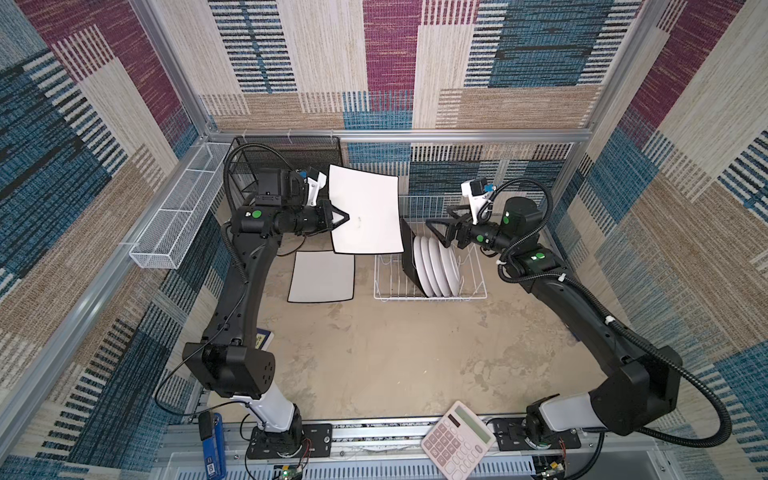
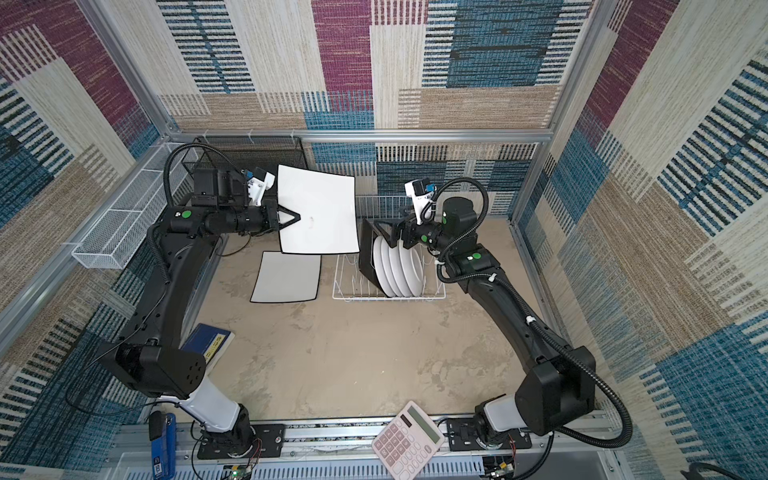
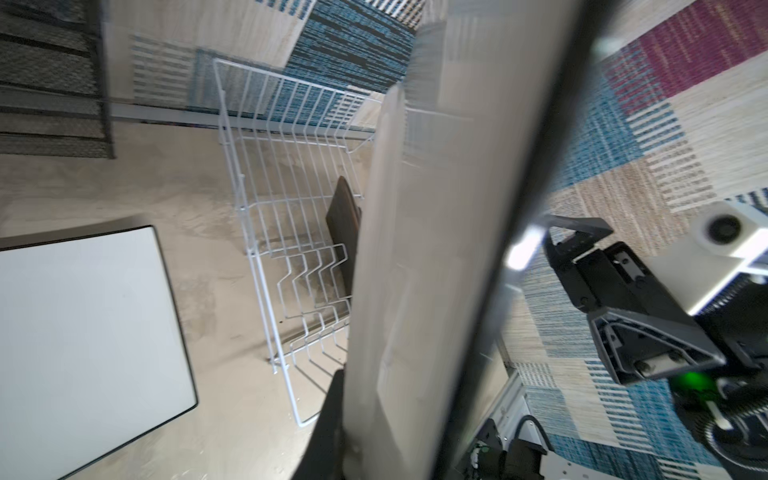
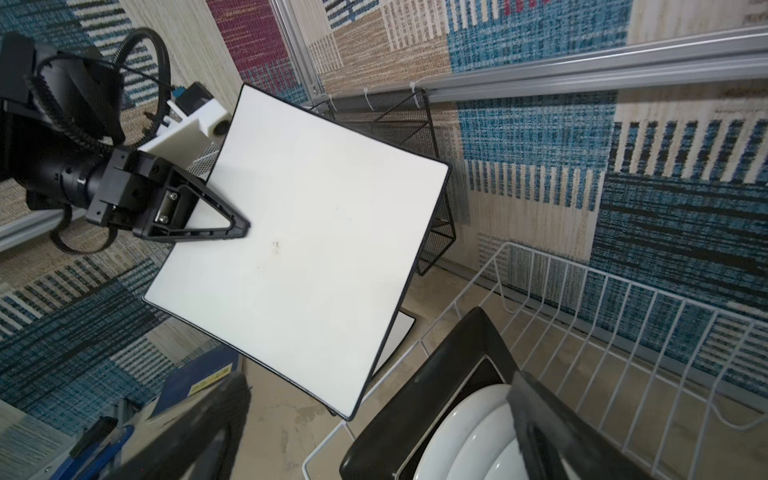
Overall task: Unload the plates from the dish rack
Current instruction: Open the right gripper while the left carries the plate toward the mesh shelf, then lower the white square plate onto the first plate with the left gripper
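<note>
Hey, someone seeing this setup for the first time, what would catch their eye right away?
First, the large white plate held up in the air, clamped at its edge by the left gripper, above a second white plate lying flat on the table. Next, the dish rack to its right, where a black plate and a row of round white plates stand on edge, with the right gripper open just over them.

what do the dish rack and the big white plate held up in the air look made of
The dish rack looks like thin metal wire with a white coating: bent rods, joined crossings. The white plate looks like glazed ceramic, or perhaps melamine: smooth, even face, thin dark edge.
</note>
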`<action>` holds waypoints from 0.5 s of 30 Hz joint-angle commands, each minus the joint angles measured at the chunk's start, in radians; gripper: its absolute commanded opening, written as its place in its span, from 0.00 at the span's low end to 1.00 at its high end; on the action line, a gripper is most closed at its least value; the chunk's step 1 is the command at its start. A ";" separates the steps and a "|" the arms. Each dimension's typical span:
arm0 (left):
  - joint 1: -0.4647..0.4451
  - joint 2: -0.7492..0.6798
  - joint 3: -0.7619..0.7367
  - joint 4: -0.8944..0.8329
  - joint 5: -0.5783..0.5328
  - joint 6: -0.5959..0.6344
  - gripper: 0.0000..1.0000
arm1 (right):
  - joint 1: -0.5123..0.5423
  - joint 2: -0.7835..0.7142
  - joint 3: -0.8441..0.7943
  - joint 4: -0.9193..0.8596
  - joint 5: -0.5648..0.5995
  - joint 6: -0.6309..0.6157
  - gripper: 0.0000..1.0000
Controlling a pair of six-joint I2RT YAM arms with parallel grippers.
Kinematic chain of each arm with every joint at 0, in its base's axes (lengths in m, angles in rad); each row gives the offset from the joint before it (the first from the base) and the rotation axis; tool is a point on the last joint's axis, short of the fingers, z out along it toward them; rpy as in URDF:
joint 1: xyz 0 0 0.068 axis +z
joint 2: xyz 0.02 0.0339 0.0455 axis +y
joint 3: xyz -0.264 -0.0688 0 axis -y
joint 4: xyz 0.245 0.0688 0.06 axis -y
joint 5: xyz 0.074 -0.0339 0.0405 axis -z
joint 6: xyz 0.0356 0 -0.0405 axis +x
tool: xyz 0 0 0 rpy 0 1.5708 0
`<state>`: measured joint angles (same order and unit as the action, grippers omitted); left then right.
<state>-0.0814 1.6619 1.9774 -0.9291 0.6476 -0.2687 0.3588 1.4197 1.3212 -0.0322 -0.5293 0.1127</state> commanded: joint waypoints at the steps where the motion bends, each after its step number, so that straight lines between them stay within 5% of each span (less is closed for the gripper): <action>1: 0.020 -0.004 0.051 -0.102 -0.077 0.112 0.00 | 0.041 -0.006 0.000 -0.035 0.061 -0.144 0.99; 15: 0.124 0.060 0.100 -0.295 -0.233 0.242 0.00 | 0.130 0.048 0.030 -0.133 0.106 -0.264 0.99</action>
<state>0.0292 1.7100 2.0716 -1.2533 0.3969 -0.0738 0.4850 1.4532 1.3338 -0.1371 -0.4370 -0.1143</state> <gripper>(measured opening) 0.134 0.993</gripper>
